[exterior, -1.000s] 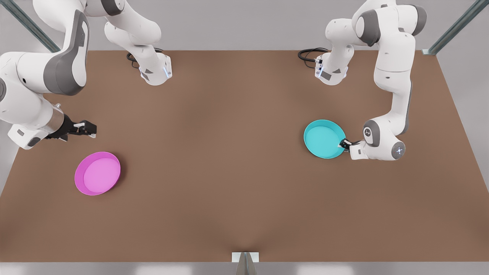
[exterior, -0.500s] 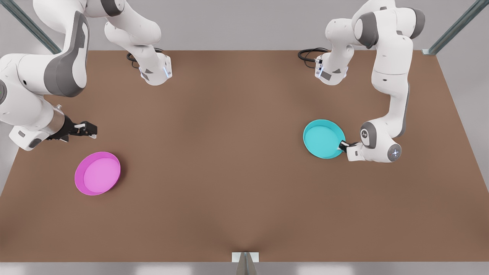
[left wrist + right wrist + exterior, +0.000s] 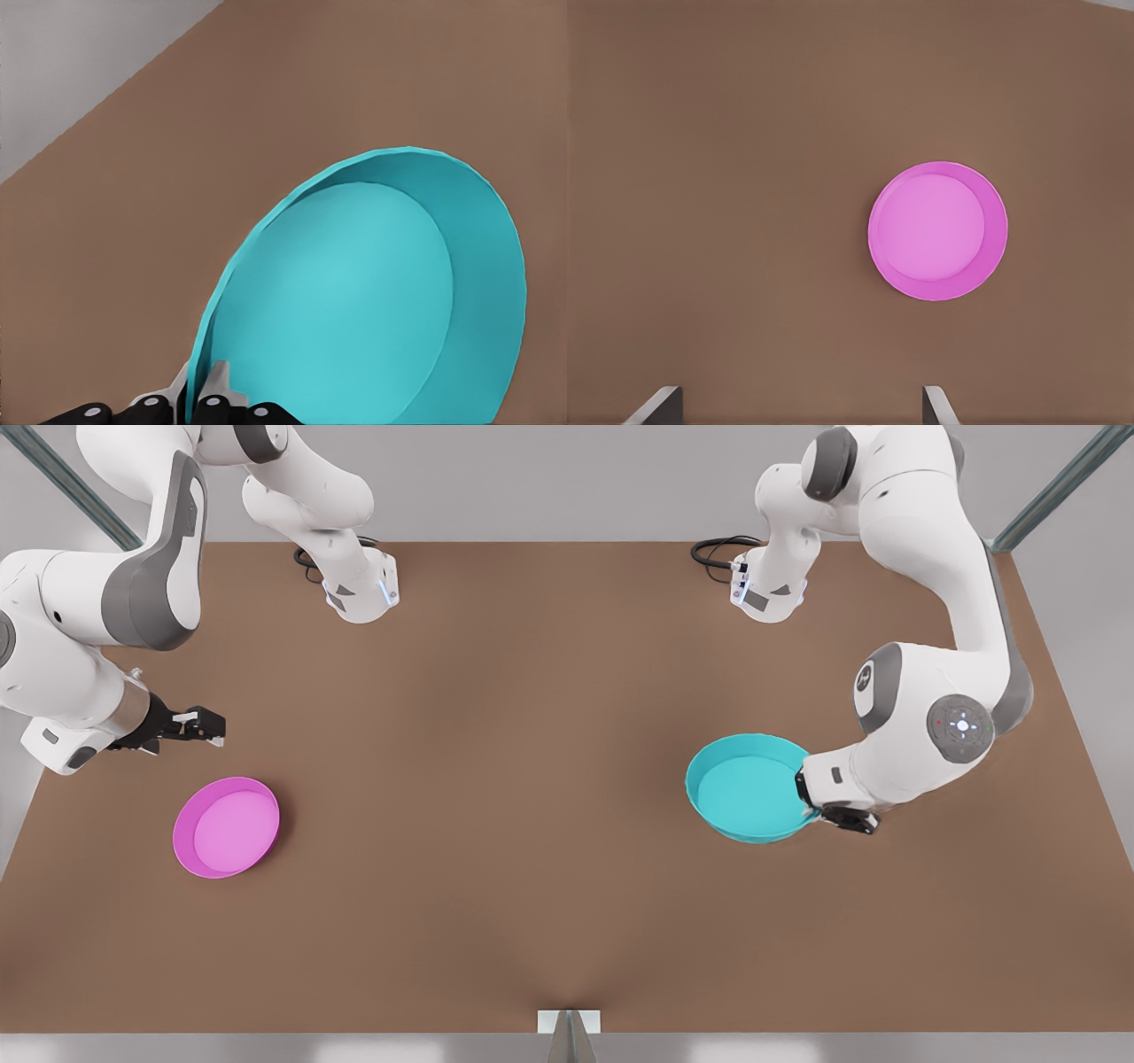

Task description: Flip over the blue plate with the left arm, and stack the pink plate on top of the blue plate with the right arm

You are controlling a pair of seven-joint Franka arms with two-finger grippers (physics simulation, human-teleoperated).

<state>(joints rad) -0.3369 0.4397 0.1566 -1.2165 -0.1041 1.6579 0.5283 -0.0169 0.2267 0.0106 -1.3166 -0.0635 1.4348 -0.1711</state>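
Note:
The blue plate (image 3: 742, 786) is on the front view's right, raised off the brown table (image 3: 532, 779) and tilted, its hollow side facing the camera. My left gripper (image 3: 811, 804) is shut on the rim nearest the arm. The left wrist view shows the pads (image 3: 213, 390) pinching the blue plate's (image 3: 354, 301) edge, with my left gripper (image 3: 191, 396) at the rim. The pink plate (image 3: 227, 826) lies flat, hollow side up, on the front view's left. My right gripper (image 3: 207, 724) hovers open just behind it and waits. In the right wrist view the pink plate (image 3: 937, 230) sits beyond my open right gripper (image 3: 799, 407).
Both arm bases (image 3: 359, 589) (image 3: 766, 589) stand at the table's far edge, with a black cable loop (image 3: 716, 552) beside the one on the front view's right. A small metal bracket (image 3: 569, 1023) sits at the middle of the near edge.
My left arm has lifted the blue plate off the table and swung it nearer the camera, tilting it. The right arm and the pink plate have not moved.

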